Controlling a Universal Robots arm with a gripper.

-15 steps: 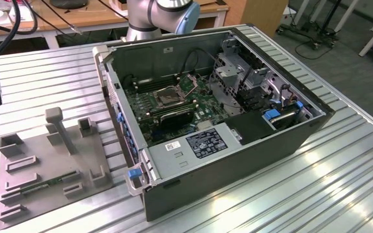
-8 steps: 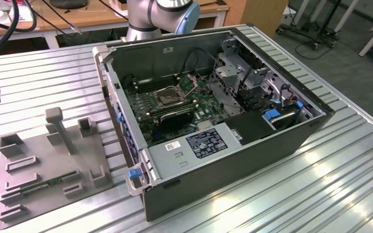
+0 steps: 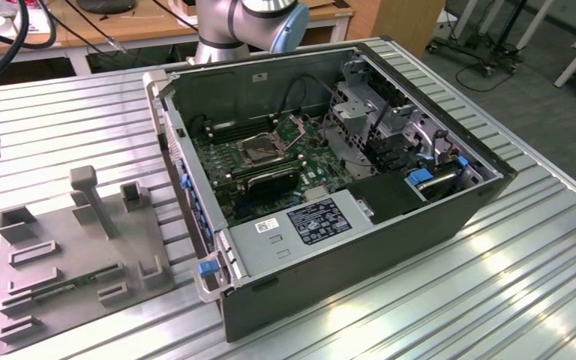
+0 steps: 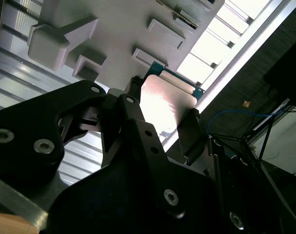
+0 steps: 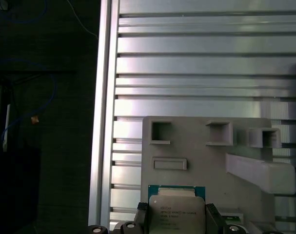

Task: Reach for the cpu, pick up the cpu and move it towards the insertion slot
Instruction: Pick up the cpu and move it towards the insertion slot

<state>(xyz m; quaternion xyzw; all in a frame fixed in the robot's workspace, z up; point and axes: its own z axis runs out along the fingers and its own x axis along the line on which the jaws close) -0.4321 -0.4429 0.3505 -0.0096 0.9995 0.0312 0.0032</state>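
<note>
Ribbed metal table (image 3: 468,285) beneath downward-pointing fingers (image 4: 187,134), seemingly snug on the cpu (image 5: 177,212)

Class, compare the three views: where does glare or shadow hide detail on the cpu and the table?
Second wrist view: glare whitens the cpu top, and the table slats burn out behind the dark pincer. First wrist view: the cpu is evenly lit, its print showing. Exterior view: sheen streaks the table at the exterior view's right.

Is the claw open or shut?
Shut on the chip: in both wrist views the claw fingers press its two opposite edges.
</note>
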